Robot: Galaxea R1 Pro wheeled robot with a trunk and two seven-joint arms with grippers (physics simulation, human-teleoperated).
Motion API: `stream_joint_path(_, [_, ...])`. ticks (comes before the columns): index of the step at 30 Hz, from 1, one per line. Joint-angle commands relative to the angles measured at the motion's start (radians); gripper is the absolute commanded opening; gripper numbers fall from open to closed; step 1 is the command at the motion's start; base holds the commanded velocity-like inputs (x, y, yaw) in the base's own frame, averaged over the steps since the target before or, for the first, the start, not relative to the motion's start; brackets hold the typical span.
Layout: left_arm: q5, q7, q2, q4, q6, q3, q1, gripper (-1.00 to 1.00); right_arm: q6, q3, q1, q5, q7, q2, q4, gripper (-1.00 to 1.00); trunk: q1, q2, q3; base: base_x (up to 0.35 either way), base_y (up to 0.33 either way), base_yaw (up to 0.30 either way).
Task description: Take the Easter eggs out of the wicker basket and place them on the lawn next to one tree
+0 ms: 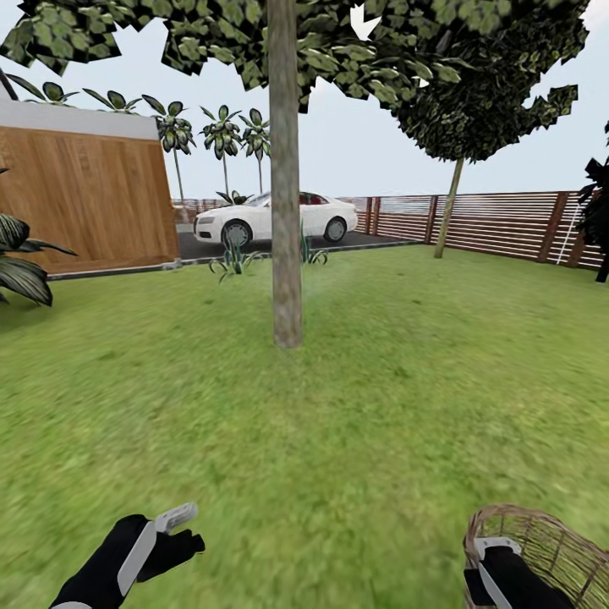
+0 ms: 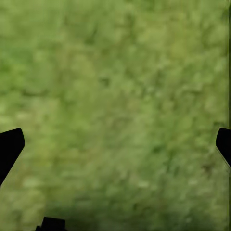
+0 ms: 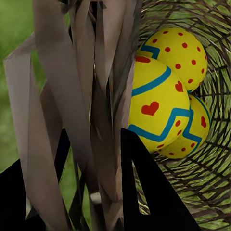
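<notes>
We see our right gripper (image 3: 94,187) clamped on the wicker basket (image 1: 554,541) rim, well short of the tree (image 1: 286,254). Three Easter eggs (image 3: 159,103) lie inside. Our left gripper (image 2: 115,139) hangs spread wide above the lawn (image 1: 355,406).
</notes>
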Motion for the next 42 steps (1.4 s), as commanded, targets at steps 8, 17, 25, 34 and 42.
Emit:
stream_joint_path(8, [0.009,0.004,0.0,-0.001,0.005,0.001,0.0,1.0,0.007,0.001,0.0,0.012,-0.001,0.0,-0.002,-1.0,0.0,0.0,-0.001,0.344,0.0,0.0])
stream_joint_path(17, [0.009,0.005,0.0,-0.001,0.005,0.001,0.0,1.0,0.007,0.001,0.0,0.01,-0.001,0.0,-0.002,-1.0,0.0,0.0,-0.001,0.344,0.0,0.104])
stream_joint_path(25, [0.009,0.005,0.0,-0.001,0.004,0.001,0.0,1.0,0.007,0.001,0.0,0.013,-0.001,0.001,-0.002,-1.0,0.0,0.0,-0.001,0.344,0.0,0.004])
stream_joint_path(34, [0.009,0.005,0.0,-0.001,0.003,0.001,0.0,1.0,0.007,0.001,0.0,0.009,-0.002,-0.002,-0.002,-1.0,0.0,0.0,-0.001,0.344,0.0,0.166])
stream_joint_path(42, [0.009,0.005,0.0,-0.001,0.003,0.001,0.0,1.0,0.007,0.001,0.0,0.008,-0.002,-0.002,-0.002,-1.0,0.0,0.0,-0.001,0.344,0.0,0.087])
